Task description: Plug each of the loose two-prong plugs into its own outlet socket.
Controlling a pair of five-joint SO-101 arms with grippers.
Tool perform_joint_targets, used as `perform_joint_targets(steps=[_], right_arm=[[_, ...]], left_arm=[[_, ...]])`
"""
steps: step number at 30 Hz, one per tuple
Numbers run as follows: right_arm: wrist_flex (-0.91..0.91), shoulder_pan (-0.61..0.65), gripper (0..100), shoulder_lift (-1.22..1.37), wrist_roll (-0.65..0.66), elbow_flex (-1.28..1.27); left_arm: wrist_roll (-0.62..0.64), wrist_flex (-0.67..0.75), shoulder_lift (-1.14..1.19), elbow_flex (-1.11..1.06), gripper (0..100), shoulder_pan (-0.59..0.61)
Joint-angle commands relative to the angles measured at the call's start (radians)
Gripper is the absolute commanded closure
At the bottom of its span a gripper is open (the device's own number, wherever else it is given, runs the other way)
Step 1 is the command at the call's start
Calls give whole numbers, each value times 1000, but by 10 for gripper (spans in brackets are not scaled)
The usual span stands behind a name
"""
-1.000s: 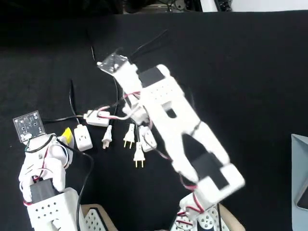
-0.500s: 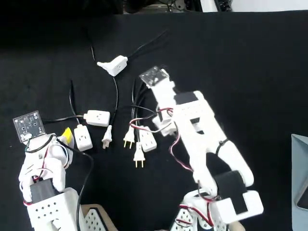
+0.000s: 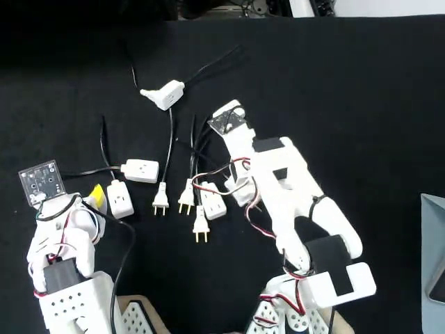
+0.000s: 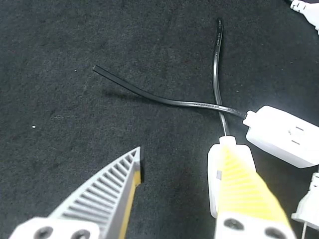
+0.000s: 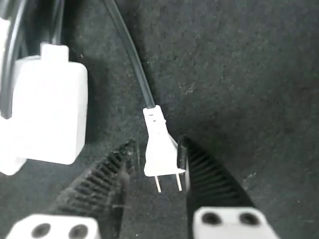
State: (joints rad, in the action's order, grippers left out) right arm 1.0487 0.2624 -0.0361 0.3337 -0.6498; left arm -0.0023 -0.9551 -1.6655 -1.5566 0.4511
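In the right wrist view, a white two-prong plug (image 5: 160, 155) on a black cord lies between the fingers of my open right gripper (image 5: 156, 145). One finger (image 5: 197, 167) touches it and the other (image 5: 112, 174) stands just off it. A white socket block (image 5: 47, 117) lies beside them. The high view shows three loose plugs (image 3: 160, 199) (image 3: 185, 197) (image 3: 200, 229) and sockets (image 3: 141, 170) (image 3: 120, 200) (image 3: 212, 201) (image 3: 165, 92). My left gripper (image 4: 179, 149) is open over bare cloth, one yellow finger (image 4: 239, 184) partly hiding a socket.
Black cords (image 3: 170, 142) run across the dark table cloth (image 3: 361, 104) between plugs and sockets, and two cross in the left wrist view (image 4: 219, 107). A grey object (image 3: 434, 264) sits at the right edge. The right arm (image 3: 292, 202) covers the middle.
The right arm has drawn back from the far socket toward the near middle and lowered over the plugs. The leftmost plug and its cord shifted slightly right. The left arm has stayed put.
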Motion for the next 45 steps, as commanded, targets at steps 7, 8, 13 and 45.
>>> perform_joint_targets(steps=[7, 8, 13, 45], right_arm=[[68, -63, 857, -1, -5, 41], [83, -77, 857, 1, -5, 56], [94, -115, 857, 4, 37, 91], [97, 0, 910, 4, -5, -2]], left_arm=[[-14, 23, -6, 5, 750, 1], [-14, 23, -6, 5, 750, -1], [-14, 23, -6, 5, 750, -1], [-14, 23, -6, 5, 750, 4]])
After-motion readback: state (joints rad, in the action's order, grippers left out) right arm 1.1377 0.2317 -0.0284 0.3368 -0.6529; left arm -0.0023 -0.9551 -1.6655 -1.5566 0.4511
